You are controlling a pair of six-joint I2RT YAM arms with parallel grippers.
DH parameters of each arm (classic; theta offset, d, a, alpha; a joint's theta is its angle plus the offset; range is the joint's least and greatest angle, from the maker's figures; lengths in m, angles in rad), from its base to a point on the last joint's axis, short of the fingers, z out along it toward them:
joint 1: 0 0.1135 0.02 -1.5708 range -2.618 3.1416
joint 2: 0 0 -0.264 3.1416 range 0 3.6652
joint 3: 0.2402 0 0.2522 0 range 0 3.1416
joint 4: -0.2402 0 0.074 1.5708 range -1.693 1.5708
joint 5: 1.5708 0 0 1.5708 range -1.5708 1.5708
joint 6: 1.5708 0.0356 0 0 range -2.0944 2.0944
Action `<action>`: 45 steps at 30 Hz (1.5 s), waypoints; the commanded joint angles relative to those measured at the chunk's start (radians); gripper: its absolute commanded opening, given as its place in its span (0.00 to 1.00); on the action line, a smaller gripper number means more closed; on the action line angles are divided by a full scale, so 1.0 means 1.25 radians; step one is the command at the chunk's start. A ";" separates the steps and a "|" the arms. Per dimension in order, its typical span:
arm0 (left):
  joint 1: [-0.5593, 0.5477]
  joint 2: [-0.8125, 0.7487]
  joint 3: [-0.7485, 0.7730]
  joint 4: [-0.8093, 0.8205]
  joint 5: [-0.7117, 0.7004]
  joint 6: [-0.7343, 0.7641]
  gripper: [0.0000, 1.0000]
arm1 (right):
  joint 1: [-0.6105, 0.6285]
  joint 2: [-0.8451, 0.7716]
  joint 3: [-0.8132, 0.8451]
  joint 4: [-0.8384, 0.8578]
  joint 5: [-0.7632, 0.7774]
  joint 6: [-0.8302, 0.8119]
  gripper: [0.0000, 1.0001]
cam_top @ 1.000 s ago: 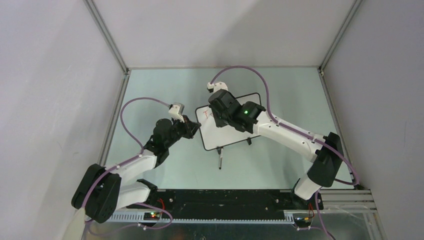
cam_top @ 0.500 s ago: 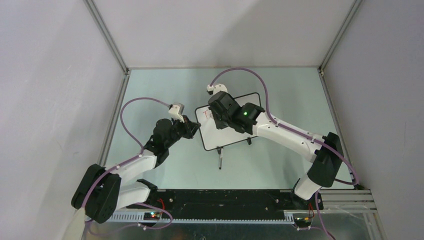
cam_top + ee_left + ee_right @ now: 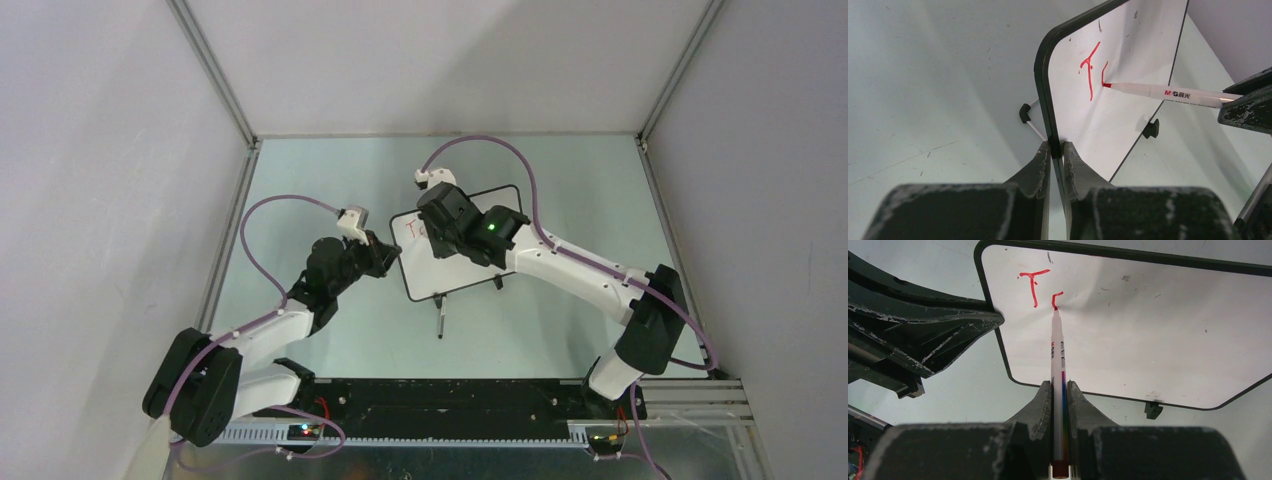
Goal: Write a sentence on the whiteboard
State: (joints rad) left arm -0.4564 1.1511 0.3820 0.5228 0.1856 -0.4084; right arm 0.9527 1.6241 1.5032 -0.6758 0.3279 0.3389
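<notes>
The whiteboard (image 3: 455, 270) stands in the middle of the table, white face with a thin black frame; it also shows in the left wrist view (image 3: 1128, 45) and the right wrist view (image 3: 1148, 340). My left gripper (image 3: 1056, 148) is shut on the board's left frame edge. My right gripper (image 3: 1060, 386) is shut on a white marker (image 3: 1057, 350) whose red tip touches the board. The sentence (image 3: 1040, 287) is only a red "T" and the start of a second letter, also seen in the left wrist view (image 3: 1093, 70).
A small dark pen-like object (image 3: 439, 323) lies on the table in front of the board. The board's black foot (image 3: 1152, 410) sits below its lower edge. Metal frame posts and grey walls enclose the table.
The marker tip has moved slightly on the board, adding a short red stroke beside the "T". The left arm has not moved.
</notes>
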 commanded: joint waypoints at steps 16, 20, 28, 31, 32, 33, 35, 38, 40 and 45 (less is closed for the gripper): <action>-0.008 -0.025 0.004 0.022 -0.021 0.041 0.09 | -0.031 -0.024 0.006 0.006 0.040 0.008 0.00; -0.009 -0.025 0.005 0.019 -0.023 0.043 0.09 | -0.034 -0.024 0.011 0.006 0.040 0.011 0.00; -0.013 -0.022 0.006 0.021 -0.023 0.045 0.09 | -0.037 -0.019 0.026 0.003 0.036 0.012 0.00; -0.014 -0.023 0.006 0.021 -0.023 0.046 0.09 | -0.038 -0.019 0.031 0.000 0.037 0.011 0.00; -0.014 -0.023 0.006 0.021 -0.024 0.046 0.09 | -0.038 -0.019 0.031 0.001 0.037 0.011 0.00; -0.015 -0.022 0.007 0.020 -0.024 0.046 0.09 | -0.037 -0.020 0.033 0.001 0.036 0.011 0.00; -0.015 -0.021 0.007 0.020 -0.025 0.046 0.09 | -0.038 -0.020 0.036 0.000 0.036 0.010 0.00; -0.016 -0.020 0.007 0.020 -0.026 0.046 0.09 | -0.038 -0.020 0.039 -0.001 0.036 0.010 0.00; -0.016 -0.020 0.007 0.021 -0.027 0.047 0.09 | -0.038 -0.021 0.041 -0.001 0.036 0.009 0.00; -0.018 -0.021 0.007 0.021 -0.026 0.049 0.09 | -0.038 -0.018 0.049 -0.001 0.030 0.010 0.00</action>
State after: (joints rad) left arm -0.4675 1.1496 0.3820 0.5217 0.1669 -0.3981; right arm 0.9192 1.6146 1.5162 -0.6922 0.3260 0.3470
